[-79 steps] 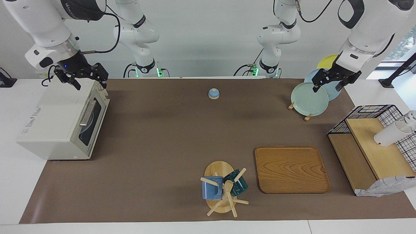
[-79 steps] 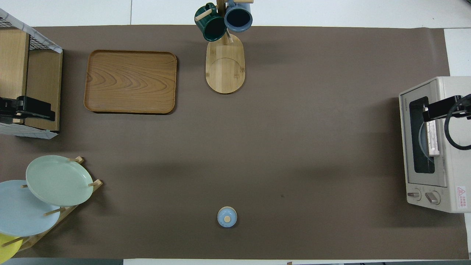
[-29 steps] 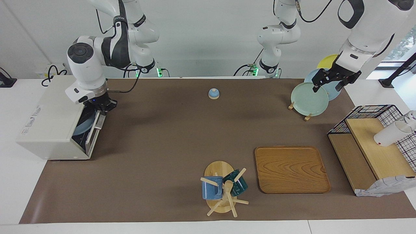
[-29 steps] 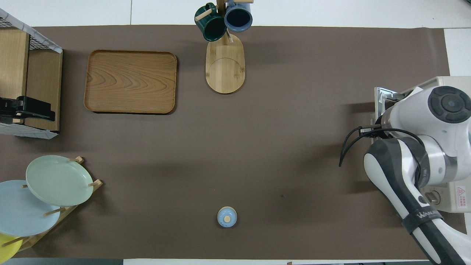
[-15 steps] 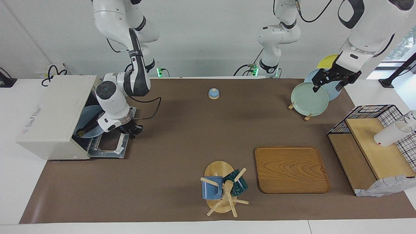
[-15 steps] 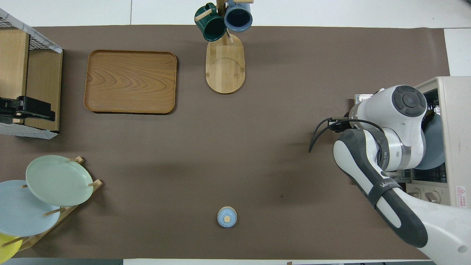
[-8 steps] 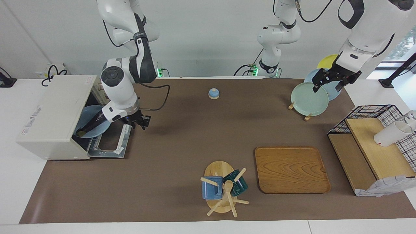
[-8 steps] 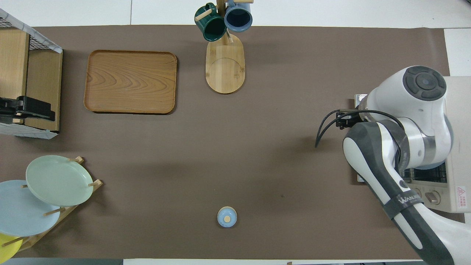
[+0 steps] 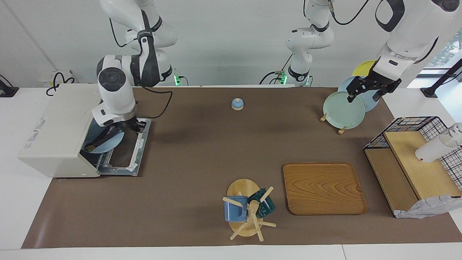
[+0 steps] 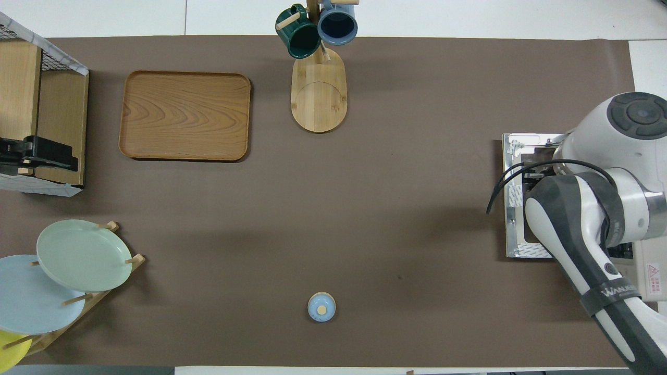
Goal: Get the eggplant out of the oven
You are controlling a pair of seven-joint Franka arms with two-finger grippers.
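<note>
The off-white oven [image 9: 54, 122] stands at the right arm's end of the table, its door [image 9: 136, 151] folded down flat on the mat. Inside, on the rack, a blue plate [image 9: 110, 144] carries the dark eggplant [image 9: 104, 137], which lies aslant with its stem end deeper in the oven. My right gripper [image 9: 124, 127] hangs at the oven's mouth, just over the eggplant's outer end. In the overhead view the right arm [image 10: 589, 208] hides the eggplant and most of the oven [image 10: 649, 271]; only the door [image 10: 516, 208] shows. My left gripper [image 9: 364, 95] waits, open, over the wire shelf basket.
A plate rack [image 9: 343, 108] and a wire shelf basket [image 9: 415, 159] stand at the left arm's end. A wooden tray [image 9: 323, 187] and a mug tree [image 9: 247, 209] stand farther from the robots. A small blue knobbed lid [image 9: 237, 104] sits near the robots.
The right gripper pulled the oven door down until it lay flat, let go, swung out over the mat, then came back over the plate at the oven's mouth. The left arm has not moved.
</note>
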